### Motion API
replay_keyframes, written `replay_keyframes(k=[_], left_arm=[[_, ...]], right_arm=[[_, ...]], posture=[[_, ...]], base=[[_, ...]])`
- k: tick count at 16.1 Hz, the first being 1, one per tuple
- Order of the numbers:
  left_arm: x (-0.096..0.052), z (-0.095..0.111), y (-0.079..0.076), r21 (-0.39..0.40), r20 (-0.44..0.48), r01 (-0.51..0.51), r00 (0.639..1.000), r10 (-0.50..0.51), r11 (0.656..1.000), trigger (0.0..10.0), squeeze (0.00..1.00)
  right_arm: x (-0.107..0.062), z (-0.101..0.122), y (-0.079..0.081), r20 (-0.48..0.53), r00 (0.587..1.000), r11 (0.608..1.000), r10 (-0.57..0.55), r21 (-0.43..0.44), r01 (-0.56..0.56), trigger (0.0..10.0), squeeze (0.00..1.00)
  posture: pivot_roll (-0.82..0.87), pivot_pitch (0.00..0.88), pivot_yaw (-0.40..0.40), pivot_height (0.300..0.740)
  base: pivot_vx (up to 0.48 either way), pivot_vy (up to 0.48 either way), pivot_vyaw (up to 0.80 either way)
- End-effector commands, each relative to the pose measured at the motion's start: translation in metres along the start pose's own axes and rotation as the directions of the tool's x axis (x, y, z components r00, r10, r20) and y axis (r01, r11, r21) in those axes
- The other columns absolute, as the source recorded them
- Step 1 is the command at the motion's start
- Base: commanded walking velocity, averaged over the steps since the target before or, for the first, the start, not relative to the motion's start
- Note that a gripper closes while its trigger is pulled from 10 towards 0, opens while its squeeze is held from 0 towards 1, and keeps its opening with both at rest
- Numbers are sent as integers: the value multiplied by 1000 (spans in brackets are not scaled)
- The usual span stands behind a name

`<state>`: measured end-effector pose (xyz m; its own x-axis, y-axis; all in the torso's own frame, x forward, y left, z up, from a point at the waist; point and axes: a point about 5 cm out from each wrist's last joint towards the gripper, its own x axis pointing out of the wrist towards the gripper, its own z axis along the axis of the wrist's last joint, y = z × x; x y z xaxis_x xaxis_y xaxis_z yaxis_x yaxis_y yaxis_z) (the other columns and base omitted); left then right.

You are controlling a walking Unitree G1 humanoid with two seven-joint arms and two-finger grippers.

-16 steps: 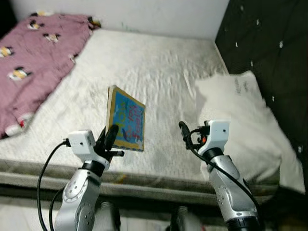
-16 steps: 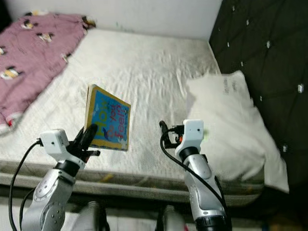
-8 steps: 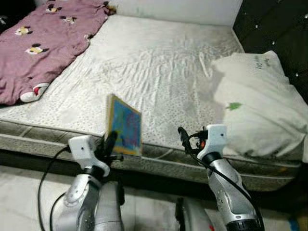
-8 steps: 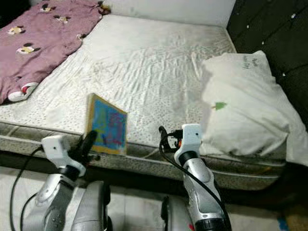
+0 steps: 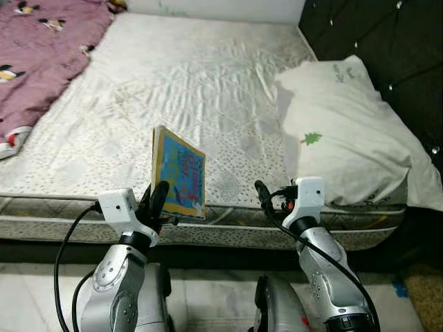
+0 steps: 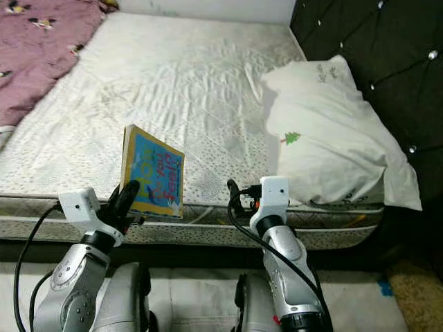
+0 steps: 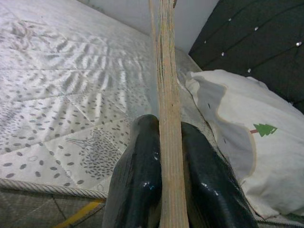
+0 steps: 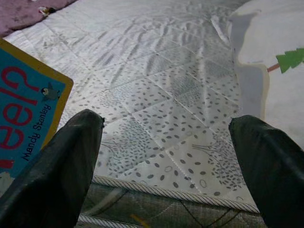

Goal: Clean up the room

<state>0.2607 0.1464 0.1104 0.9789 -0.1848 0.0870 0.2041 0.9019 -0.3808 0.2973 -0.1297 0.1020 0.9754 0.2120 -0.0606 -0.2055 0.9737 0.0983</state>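
Observation:
A thin blue picture book (image 5: 178,173) with a yellow border and red lettering stands upright in my left gripper (image 5: 158,200), which is shut on its lower edge. In the left wrist view the two black fingers (image 7: 137,190) pinch the book's edge (image 7: 167,109). I hold it in front of the near edge of the bed (image 5: 201,90). My right gripper (image 5: 264,196) hovers open beside the book, at the same height, with nothing between its fingers (image 8: 66,171). The book's cover (image 8: 23,104) appears beside them in the right wrist view.
A white pillow (image 5: 346,131) with a small green tree print lies on the bed's right side against a dark tufted headboard (image 5: 387,41). A pink patterned blanket (image 5: 34,48) covers the far left. Pale floor (image 5: 208,290) runs below the mattress edge.
The camera view has shifted: the bed's near edge now runs more level and the pillow is still on the right. The book stays gripped in my left gripper and the right gripper stays open.

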Motion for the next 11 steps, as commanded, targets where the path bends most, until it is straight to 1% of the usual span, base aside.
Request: replay_keyframes(k=[1,5,8,11], left_arm=[[3,8,-6,12,42,29,999,-30,999,10000,0],[4,8,-6,14,44,29,999,-30,999,10000,0],[4,9,-6,22,48,12,999,-14,1000,10000,0],[5,10,-6,20,60,21,998,-22,1000,10000,0]], right_arm=[[1,3,-1,7,1000,1000,2,-7,-2,10000,0],[0,3,-1,8,1000,1000,4,-10,-4,10000,0],[1,2,-1,7,1000,1000,4,-9,-4,10000,0],[1,2,-1,7,1000,1000,5,-9,-5,10000,0]], posture=[[-38,121,-52,530],[-38,121,-52,480],[-37,116,-51,480],[-37,112,-53,480]], base=[[0,0,0],[0,0,0],[0,0,0],[0,0,0]])
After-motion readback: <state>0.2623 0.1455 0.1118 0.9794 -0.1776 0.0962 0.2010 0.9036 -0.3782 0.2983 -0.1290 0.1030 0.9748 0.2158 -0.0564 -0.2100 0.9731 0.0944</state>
